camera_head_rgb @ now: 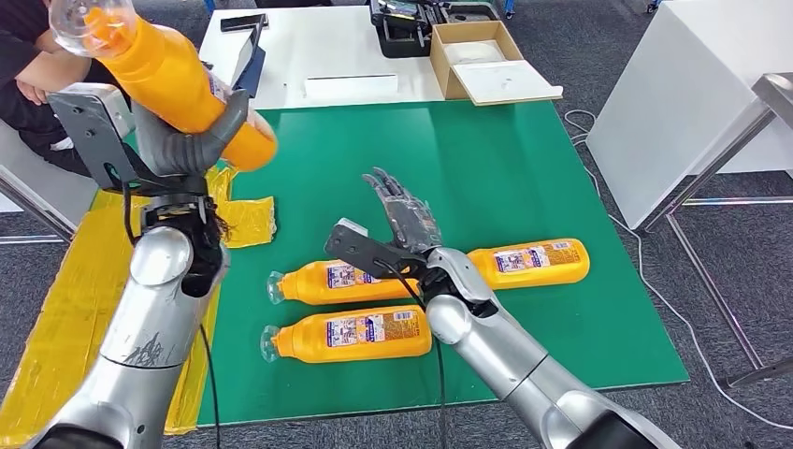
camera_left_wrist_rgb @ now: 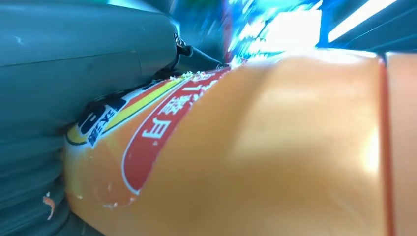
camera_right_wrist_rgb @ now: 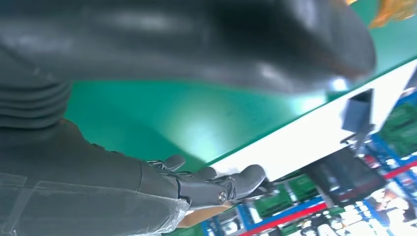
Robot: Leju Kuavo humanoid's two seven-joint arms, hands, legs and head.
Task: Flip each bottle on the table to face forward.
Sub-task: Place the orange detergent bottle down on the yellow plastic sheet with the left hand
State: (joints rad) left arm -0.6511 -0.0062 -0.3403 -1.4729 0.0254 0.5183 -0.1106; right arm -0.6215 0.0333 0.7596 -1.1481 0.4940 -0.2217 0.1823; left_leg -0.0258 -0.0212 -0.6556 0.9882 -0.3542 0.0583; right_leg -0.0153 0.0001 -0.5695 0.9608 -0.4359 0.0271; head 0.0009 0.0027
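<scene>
One bottle gripped in left hand — raised, cap up-left.

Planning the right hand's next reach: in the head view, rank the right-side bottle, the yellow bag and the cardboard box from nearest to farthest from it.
From the right hand:
1. Right-side bottle, just right of it.
2. Yellow bag, at the mat's left edge.
3. Cardboard box, on the far white table.

Orange bottles, red-blue labels; green mat; yellow sheet; grey hand.
</scene>
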